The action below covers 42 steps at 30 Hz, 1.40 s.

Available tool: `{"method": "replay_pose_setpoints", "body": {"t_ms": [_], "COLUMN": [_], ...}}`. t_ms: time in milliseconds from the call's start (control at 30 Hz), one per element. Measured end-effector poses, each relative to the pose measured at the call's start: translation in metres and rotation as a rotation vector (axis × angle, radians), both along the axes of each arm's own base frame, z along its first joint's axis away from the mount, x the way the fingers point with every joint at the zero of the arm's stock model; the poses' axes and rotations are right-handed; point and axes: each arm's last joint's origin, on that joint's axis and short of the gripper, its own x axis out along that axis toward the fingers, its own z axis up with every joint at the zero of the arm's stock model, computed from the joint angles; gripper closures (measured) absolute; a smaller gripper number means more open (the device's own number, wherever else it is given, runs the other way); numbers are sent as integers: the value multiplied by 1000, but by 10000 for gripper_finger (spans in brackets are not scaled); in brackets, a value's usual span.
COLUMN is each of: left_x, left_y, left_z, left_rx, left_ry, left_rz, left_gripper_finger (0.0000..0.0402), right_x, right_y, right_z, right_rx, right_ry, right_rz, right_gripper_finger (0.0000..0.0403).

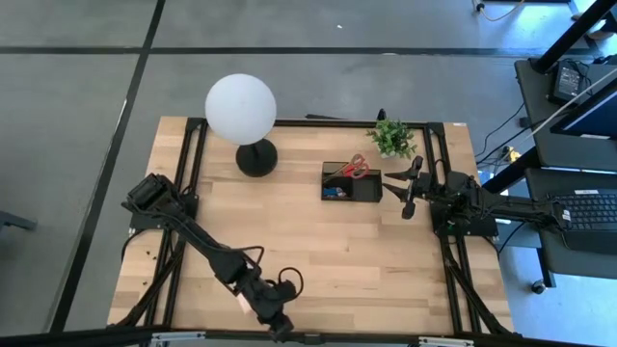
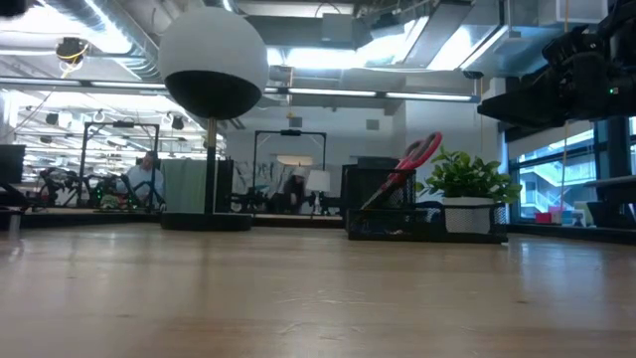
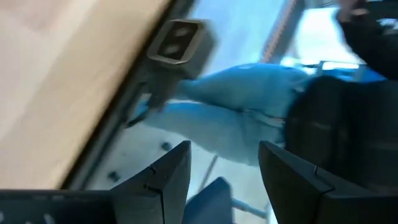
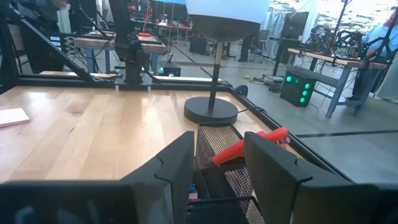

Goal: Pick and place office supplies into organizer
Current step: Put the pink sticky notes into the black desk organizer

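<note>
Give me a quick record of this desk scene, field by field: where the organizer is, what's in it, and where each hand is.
organizer: black mesh box at the table's far right part, beside the lamp base
contents: red-handled scissors standing in it; something blue low inside
plant: green potted plant just behind the organizer
left hand: at the table's near edge, open, holding nothing
right hand: just right of the organizer, fingers apart, nothing between them
other: pink pad lying on the tabletop, seen from the right wrist

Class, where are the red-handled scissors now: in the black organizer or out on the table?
In. The red-handled scissors stand in the black mesh organizer box, handles leaning above its rim.
</note>
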Motion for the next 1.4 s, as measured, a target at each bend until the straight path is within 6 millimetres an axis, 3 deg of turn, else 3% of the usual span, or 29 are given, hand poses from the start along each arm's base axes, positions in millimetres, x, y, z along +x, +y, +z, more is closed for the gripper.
{"method": "replay_pose_setpoints", "body": {"t_ms": [233, 367, 500, 867, 1067, 1400], "left_x": [-9, -9, -15, -1, -9, -7], "left_y": [10, 14, 18, 1, 8, 7], "left_z": [-13, 6, 15, -35, -36, -36], "left_rx": [68, 232, 386, 434, 518, 512], "left_ry": [249, 280, 427, 661, 752, 737], "left_rz": [102, 139, 127, 28, 31, 25], "left_gripper_finger": [221, 221, 221, 222, 221, 222], "right_x": [0, 0, 0, 0, 0, 0], "right_y": [0, 0, 0, 0, 0, 0], "right_z": [0, -1, -2, -2, -1, -1], "right_rx": [0, 1, 3, 3, 5, 3], "right_ry": [2, 7, 19, 17, 14, 15], "right_rz": [0, 0, 0, 0, 0, 0], "right_gripper_finger": [258, 258, 258, 258, 258, 258]}}
